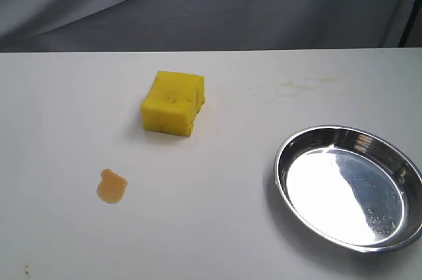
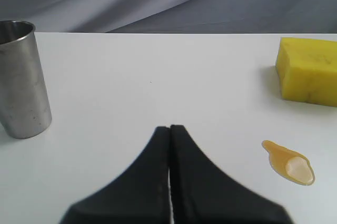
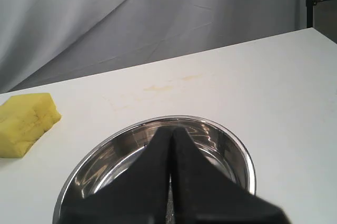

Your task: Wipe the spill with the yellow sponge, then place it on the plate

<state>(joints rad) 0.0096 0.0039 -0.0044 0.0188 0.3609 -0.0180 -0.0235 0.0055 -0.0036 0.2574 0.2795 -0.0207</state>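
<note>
Two clenched, empty units: left pincer (image 2: 169, 128), right pincer (image 3: 171, 128). Risk: a shallow grasp drops the sponge (image 1: 173, 103); light pressure smears the spill (image 1: 112, 186).

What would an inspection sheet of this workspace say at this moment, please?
Surface: white table, with faint brownish stain streaks beyond the plate.
Job's things: spill, a small amber puddle, unwiped; yellow sponge lies apart from it, not gripped; plate empty.
Clutter: steel cup, upright, seen only in the left wrist view.
Grippers: left gripper shut, holding nothing; right gripper shut, holding nothing, near the plate.
Cables: nothing seen.
Surroundings: grey cloth behind the table.
</note>
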